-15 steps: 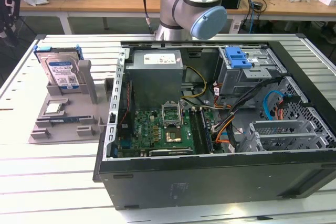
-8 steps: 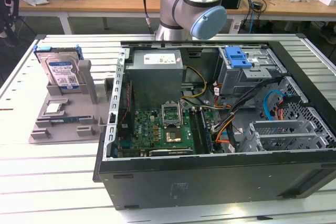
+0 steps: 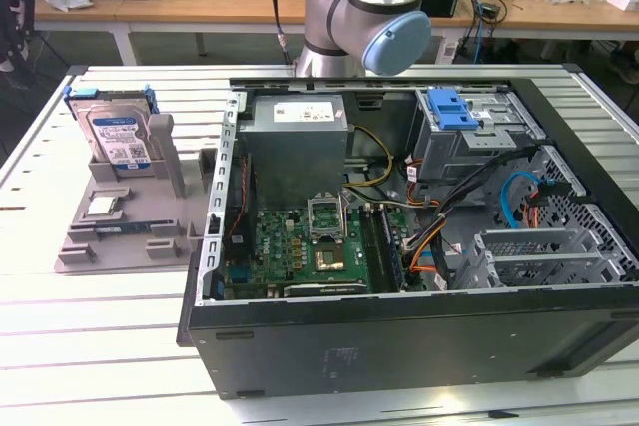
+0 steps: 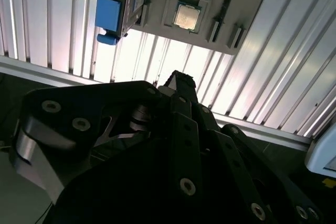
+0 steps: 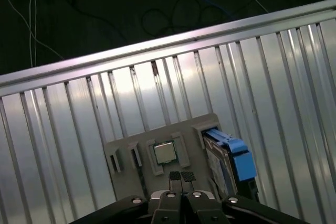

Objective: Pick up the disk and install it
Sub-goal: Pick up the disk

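While the disk stands upright in the gray holder on the table at the exterior view's upper left, beside the open computer case, the jaws in the first wrist view seem clenched together, gripping nothing.

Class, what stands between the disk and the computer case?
In the exterior view, the holder's grey upright stands between the disk and the case.
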{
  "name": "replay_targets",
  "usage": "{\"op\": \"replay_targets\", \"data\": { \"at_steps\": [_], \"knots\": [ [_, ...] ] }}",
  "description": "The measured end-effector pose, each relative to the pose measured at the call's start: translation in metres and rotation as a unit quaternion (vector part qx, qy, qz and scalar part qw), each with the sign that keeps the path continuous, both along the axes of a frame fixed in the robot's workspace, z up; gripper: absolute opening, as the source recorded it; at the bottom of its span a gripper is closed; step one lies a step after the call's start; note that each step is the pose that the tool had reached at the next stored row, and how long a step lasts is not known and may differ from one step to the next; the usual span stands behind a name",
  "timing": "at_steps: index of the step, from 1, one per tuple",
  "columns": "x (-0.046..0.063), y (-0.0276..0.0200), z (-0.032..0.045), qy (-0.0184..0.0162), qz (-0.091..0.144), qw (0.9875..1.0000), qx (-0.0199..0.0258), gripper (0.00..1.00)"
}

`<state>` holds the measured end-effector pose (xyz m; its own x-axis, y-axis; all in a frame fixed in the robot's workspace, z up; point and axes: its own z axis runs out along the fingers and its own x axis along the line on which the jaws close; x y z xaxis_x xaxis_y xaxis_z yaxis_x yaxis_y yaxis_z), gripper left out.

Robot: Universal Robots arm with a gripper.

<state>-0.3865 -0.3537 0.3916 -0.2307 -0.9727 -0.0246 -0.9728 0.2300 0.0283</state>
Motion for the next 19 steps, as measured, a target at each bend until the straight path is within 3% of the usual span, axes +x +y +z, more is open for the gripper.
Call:
{"op": "replay_targets", "data": {
  "at_steps": [9,19],
  "knots": [
    [0.0,0.0,0.0,0.0,0.024,0.9997,0.0,0.11],
    [0.0,0.0,0.0,0.0,0.057,0.9984,0.0,0.11]
  ]
}}
